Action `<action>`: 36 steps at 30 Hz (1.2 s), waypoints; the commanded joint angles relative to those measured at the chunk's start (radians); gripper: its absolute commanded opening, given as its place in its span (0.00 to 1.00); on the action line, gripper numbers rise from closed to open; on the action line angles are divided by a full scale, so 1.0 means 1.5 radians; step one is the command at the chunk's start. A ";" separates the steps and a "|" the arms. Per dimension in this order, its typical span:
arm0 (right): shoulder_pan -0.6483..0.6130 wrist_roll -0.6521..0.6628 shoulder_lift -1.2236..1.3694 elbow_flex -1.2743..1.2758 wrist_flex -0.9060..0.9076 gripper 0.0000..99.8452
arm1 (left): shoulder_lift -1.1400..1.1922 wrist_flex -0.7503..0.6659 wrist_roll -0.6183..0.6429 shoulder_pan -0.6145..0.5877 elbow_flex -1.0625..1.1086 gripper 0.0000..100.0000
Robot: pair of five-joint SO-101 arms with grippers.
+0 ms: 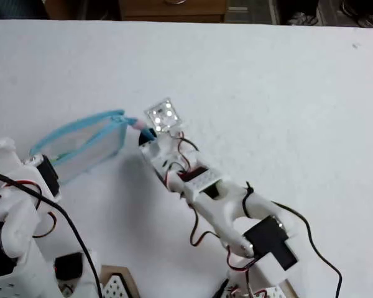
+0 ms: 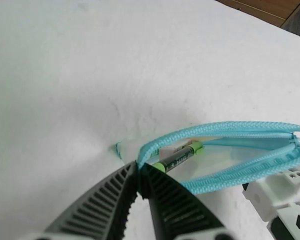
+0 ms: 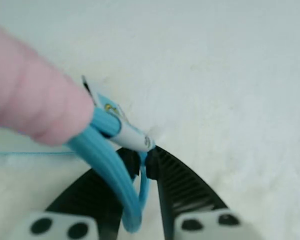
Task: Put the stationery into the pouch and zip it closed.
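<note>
I'm zipping: left pincer [image 2: 138, 176] clamps the pouch [image 2: 215, 131] end, right pincer [image 3: 145, 160] clamps the zip pull [image 3: 132, 135], marker [image 2: 177, 159] inside just past the left tips. Next, I judge: a steady draw along the open mouth.

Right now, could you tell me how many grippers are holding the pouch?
2. The left gripper is shut on one end of the pouch; the right gripper is shut on the opposite end.

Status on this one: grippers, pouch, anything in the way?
Left gripper shut on end of light-blue mesh zip pouch. Right gripper shut on its blue zip loop. Pouch open, green-and-black pen inside. Pink piece beside the zip end.
</note>
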 commanded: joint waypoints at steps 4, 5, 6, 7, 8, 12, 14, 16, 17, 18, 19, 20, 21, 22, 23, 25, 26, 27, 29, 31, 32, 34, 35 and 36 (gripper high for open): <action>0.013 -0.011 -0.074 -0.027 0.058 0.02 | 0.007 -0.013 -0.003 -0.005 -0.001 0.02; 0.014 -0.021 -0.095 -0.027 0.073 0.02 | 0.007 -0.013 -0.003 -0.005 -0.001 0.02; 0.016 -0.027 -0.117 -0.027 0.091 0.02 | 0.007 -0.013 -0.003 -0.005 -0.001 0.02; 0.017 -0.026 -0.137 -0.027 0.113 0.02 | 0.007 -0.013 -0.003 -0.005 -0.001 0.02; 0.017 -0.026 -0.154 -0.027 0.135 0.02 | 0.007 -0.013 -0.003 -0.005 -0.001 0.02; 0.019 -0.026 -0.207 -0.027 0.224 0.02 | 0.007 -0.013 -0.003 -0.005 -0.001 0.02; 0.017 -0.026 -0.213 -0.027 0.251 0.05 | 0.007 -0.013 -0.003 -0.005 -0.001 0.02; 0.017 -0.026 -0.212 -0.026 0.264 0.12 | 0.007 -0.013 -0.003 -0.005 -0.001 0.02; 0.017 -0.026 -0.212 -0.025 0.265 0.16 | 0.007 -0.013 -0.003 -0.005 -0.001 0.02; 0.016 -0.026 -0.212 -0.019 0.262 0.19 | 0.007 -0.013 -0.003 -0.005 -0.001 0.02; 0.016 -0.026 -0.212 -0.015 0.260 0.22 | 0.007 -0.013 -0.003 -0.005 -0.001 0.02; 0.015 -0.026 -0.212 -0.013 0.260 0.23 | 0.007 -0.013 -0.003 -0.005 -0.001 0.02; 0.013 -0.026 -0.212 -0.007 0.260 0.23 | 0.007 -0.013 -0.003 -0.005 -0.001 0.02; 0.013 -0.026 -0.212 -0.001 0.260 0.23 | 0.007 -0.013 -0.003 -0.005 -0.001 0.02; 0.013 -0.026 -0.212 0.004 0.257 0.23 | 0.007 -0.013 -0.003 -0.005 -0.001 0.02; 0.014 -0.026 -0.212 0.019 0.233 0.22 | 0.007 -0.013 -0.003 -0.005 -0.001 0.02; 0.014 -0.026 -0.212 0.029 0.214 0.21 | 0.007 -0.013 -0.003 -0.005 -0.001 0.02; 0.014 -0.026 -0.212 0.037 0.195 0.19 | 0.007 -0.013 -0.003 -0.005 -0.001 0.02; 0.013 -0.026 -0.211 0.051 0.156 0.15 | 0.007 -0.013 -0.003 -0.005 -0.001 0.02; 0.013 -0.026 -0.207 0.054 0.128 0.10 | 0.007 -0.013 -0.003 -0.005 -0.001 0.02; 0.013 -0.026 -0.199 0.054 0.117 0.08 | 0.007 -0.013 -0.003 -0.005 -0.001 0.02; 0.013 -0.026 -0.172 0.052 0.092 0.05 | 0.007 -0.013 -0.003 -0.005 -0.001 0.02; 0.013 -0.026 -0.155 0.052 0.072 0.04 | 0.007 -0.013 -0.003 -0.005 -0.001 0.02; 0.013 -0.026 -0.138 0.052 0.049 0.03 | 0.007 -0.013 -0.003 -0.005 -0.001 0.02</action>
